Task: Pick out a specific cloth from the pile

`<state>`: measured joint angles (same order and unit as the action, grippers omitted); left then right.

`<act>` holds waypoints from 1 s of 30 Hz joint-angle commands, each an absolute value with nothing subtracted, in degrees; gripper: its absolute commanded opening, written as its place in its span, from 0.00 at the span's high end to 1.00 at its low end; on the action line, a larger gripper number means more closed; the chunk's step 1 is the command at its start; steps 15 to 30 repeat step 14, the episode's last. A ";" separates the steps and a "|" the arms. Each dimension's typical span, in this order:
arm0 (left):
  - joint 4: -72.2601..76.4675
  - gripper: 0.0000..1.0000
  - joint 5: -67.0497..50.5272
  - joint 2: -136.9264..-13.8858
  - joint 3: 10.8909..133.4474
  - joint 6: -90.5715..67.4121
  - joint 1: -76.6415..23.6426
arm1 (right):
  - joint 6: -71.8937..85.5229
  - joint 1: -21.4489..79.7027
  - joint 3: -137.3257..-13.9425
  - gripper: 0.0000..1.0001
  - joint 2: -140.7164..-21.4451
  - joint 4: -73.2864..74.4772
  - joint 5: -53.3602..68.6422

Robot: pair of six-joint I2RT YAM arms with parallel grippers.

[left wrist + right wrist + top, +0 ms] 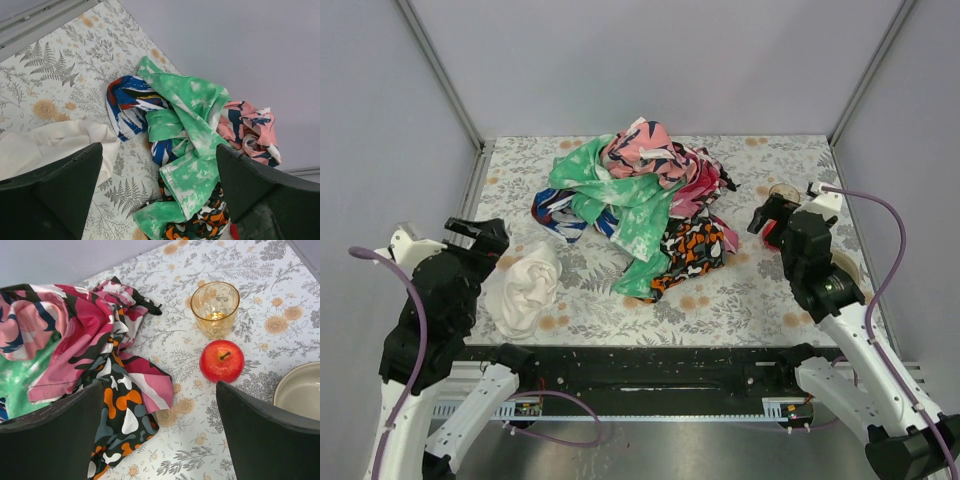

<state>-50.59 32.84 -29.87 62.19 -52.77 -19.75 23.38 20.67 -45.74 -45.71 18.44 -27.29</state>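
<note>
The plain white cloth (525, 288) lies crumpled on the table at the near left, apart from the pile (640, 205) of green-white, pink, blue striped and orange-black-grey cloths in the middle. In the left wrist view the white cloth (47, 145) shows beside the left finger. My left gripper (478, 236) is open and empty, above the table just left of the white cloth. My right gripper (772, 218) is open and empty, right of the pile. In the right wrist view the pile's camouflage cloth (117, 410) lies by the left finger.
A red apple (221, 361), an amber glass (215, 308) and a pale bowl (302, 390) stand at the right of the table. Grey walls and metal frame posts (440, 70) enclose the floral table (740, 300).
</note>
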 commanded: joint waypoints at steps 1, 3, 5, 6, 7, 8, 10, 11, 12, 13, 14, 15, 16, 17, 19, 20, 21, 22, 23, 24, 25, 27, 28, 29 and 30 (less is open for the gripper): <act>-46.86 0.01 29.28 -28.48 62.50 -46.50 -19.60 | 22.68 20.65 -46.06 0.00 -42.28 17.75 -27.77; -45.44 0.01 27.34 -28.21 61.18 -44.92 -19.60 | 22.68 20.65 -45.79 0.01 -41.14 17.58 -27.69; -45.35 0.01 26.81 -28.47 60.47 -44.38 -19.60 | 22.59 20.65 -45.35 0.01 -40.08 17.49 -27.77; -45.44 0.01 26.98 -28.74 60.29 -44.38 -19.60 | 22.50 20.65 -45.09 0.01 -39.73 17.23 -27.77; -45.53 0.01 27.50 -29.09 60.12 -44.47 -19.60 | 22.06 20.65 -44.65 0.01 -39.47 16.70 -27.69; -45.53 0.01 27.77 -29.35 60.20 -44.56 -19.60 | 22.06 20.65 -44.39 0.01 -39.29 16.35 -27.95; -45.53 0.01 27.86 -29.79 59.94 -44.74 -19.51 | 21.62 20.65 -44.03 0.01 -39.29 16.08 -27.86; -45.53 0.01 28.30 -29.88 59.85 -45.00 -19.60 | 21.71 20.65 -44.03 0.01 -39.29 16.08 -27.95; -45.53 0.01 28.56 -29.88 59.51 -45.44 -19.60 | 21.53 20.65 -44.12 0.00 -39.37 16.00 -27.86; -45.53 0.01 28.74 -30.06 59.33 -45.53 -19.60 | 21.19 20.65 -44.03 0.01 -39.29 15.56 -27.51; -45.53 0.01 28.83 -29.97 58.98 -45.88 -19.60 | 20.49 20.65 -43.77 0.01 -39.11 14.60 -26.64; -45.53 0.01 28.83 -29.97 58.98 -45.88 -19.60 | 20.49 20.65 -43.77 0.01 -39.11 14.60 -26.64; -45.53 0.01 28.83 -29.97 58.98 -45.88 -19.60 | 20.49 20.65 -43.77 0.01 -39.11 14.60 -26.64; -45.53 0.01 28.83 -29.97 58.98 -45.88 -19.60 | 20.49 20.65 -43.77 0.01 -39.11 14.60 -26.64; -45.53 0.01 28.83 -29.97 58.98 -45.88 -19.60 | 20.49 20.65 -43.77 0.01 -39.11 14.60 -26.64; -45.53 0.01 28.83 -29.97 58.98 -45.88 -19.60 | 20.49 20.65 -43.77 0.01 -39.11 14.60 -26.64; -45.53 0.01 28.83 -29.97 58.98 -45.88 -19.60 | 20.49 20.65 -43.77 0.01 -39.11 14.60 -26.64; -45.53 0.01 28.83 -29.97 58.98 -45.88 -19.60 | 20.49 20.65 -43.77 0.01 -39.11 14.60 -26.64; -45.53 0.01 28.83 -29.97 58.98 -45.88 -19.60 | 20.49 20.65 -43.77 0.01 -39.11 14.60 -26.64; -45.53 0.01 28.83 -29.97 58.98 -45.88 -19.60 | 20.49 20.65 -43.77 0.01 -39.11 14.60 -26.64; -45.53 0.01 28.83 -29.97 58.98 -45.88 -19.60 | 20.49 20.65 -43.77 0.01 -39.11 14.60 -26.64; -45.53 0.01 28.83 -29.97 58.98 -45.88 -19.60 | 20.49 20.65 -43.77 0.01 -39.11 14.60 -26.64; -45.53 0.01 28.83 -29.97 58.98 -45.88 -19.60 | 20.49 20.65 -43.77 0.01 -39.11 14.60 -26.64; -45.53 0.01 28.83 -29.97 58.98 -45.88 -19.60 | 20.49 20.65 -43.77 0.01 -39.11 14.60 -26.64; -45.53 0.01 28.83 -29.97 58.98 -45.88 -19.60 | 20.49 20.65 -43.77 0.01 -39.11 14.60 -26.64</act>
